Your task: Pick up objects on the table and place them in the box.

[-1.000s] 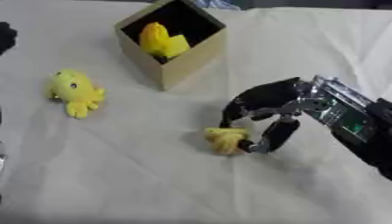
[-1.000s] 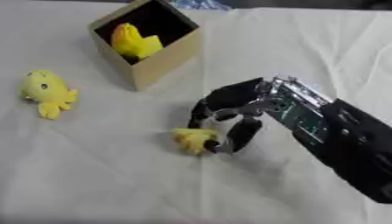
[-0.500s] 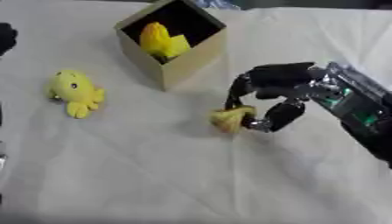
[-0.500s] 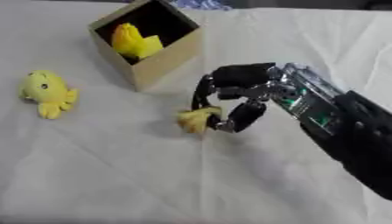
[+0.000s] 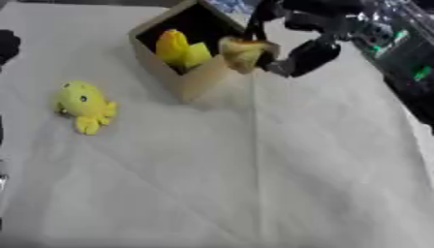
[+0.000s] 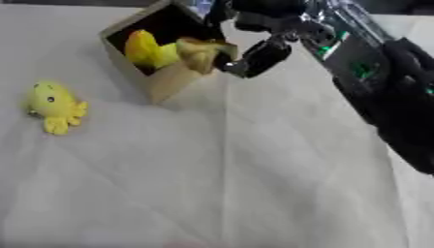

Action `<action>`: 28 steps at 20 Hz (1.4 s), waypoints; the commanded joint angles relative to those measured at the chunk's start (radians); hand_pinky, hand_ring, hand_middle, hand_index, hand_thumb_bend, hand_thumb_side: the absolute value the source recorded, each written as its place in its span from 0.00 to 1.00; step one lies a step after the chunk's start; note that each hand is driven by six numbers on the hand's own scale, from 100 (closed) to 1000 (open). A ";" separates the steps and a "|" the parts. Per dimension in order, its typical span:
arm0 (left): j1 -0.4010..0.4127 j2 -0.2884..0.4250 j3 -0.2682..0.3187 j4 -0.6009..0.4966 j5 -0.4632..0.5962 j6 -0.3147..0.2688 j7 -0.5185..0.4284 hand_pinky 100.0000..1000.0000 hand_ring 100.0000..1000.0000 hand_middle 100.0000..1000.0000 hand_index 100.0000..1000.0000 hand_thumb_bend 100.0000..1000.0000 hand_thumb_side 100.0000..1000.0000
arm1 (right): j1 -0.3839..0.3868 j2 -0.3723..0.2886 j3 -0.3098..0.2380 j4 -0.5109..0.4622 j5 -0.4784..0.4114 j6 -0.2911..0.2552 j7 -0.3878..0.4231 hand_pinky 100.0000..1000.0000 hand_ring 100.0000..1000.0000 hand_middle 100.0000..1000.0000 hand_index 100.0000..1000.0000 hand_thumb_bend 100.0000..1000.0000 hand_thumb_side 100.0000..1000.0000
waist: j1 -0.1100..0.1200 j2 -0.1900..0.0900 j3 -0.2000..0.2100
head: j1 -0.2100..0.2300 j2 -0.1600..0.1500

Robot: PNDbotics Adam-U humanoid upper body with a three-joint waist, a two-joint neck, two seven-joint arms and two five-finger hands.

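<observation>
My right hand [image 5: 301, 46] — fingers curled round the small yellow soft toy [image 5: 243, 50] — has lifted it off the white tablecloth [image 5: 254, 169] to the open cardboard box [image 5: 199, 80] rim | toy's shape blurred | left hand barely seen at the left edge

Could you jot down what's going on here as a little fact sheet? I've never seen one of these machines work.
Right hand: curled round a small yellow toy, held at the box's near rim
Box: open cardboard, another yellow toy already inside
Still on the table: a yellow octopus plush, left of the box, untouched
Left hand: just visible at the left edge
Likely next: letting the toy drop into the box
</observation>
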State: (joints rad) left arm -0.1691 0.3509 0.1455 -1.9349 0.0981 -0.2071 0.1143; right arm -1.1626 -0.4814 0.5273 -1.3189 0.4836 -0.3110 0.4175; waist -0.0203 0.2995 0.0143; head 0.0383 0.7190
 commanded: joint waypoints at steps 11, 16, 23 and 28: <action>-0.026 0.012 -0.007 -0.014 0.012 -0.004 -0.010 0.85 0.76 0.66 0.80 0.08 0.83 | -0.197 0.265 -0.142 0.335 0.213 0.063 -0.008 0.81 0.70 0.40 0.58 0.27 0.00 | 0.013 -0.007 0.033 | -0.042 -0.020; -0.033 0.011 -0.011 -0.014 0.017 -0.006 -0.014 0.85 0.76 0.66 0.80 0.08 0.83 | -0.227 0.367 -0.233 0.610 0.574 -0.050 -0.155 0.81 0.72 0.44 0.62 0.29 0.00 | 0.019 0.000 0.043 | -0.077 -0.021; -0.033 0.007 -0.012 -0.012 0.020 -0.006 -0.017 0.85 0.76 0.66 0.80 0.08 0.83 | -0.229 0.419 -0.356 0.806 0.933 -0.091 -0.391 0.84 0.83 0.66 0.78 0.32 0.00 | 0.023 0.003 0.045 | -0.082 -0.021; -0.032 0.006 -0.013 -0.011 0.020 -0.005 -0.019 0.85 0.76 0.66 0.80 0.08 0.83 | -0.229 0.425 -0.379 0.806 0.953 -0.101 -0.420 0.87 0.92 0.79 0.87 0.36 0.03 | 0.023 -0.001 0.046 | -0.078 -0.021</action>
State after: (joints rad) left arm -0.1942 0.3430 0.1326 -1.9349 0.1157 -0.2107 0.0980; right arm -1.3854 -0.0530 0.1536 -0.5207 1.4180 -0.4105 0.0054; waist -0.0031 0.3152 0.0589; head -0.0417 0.7106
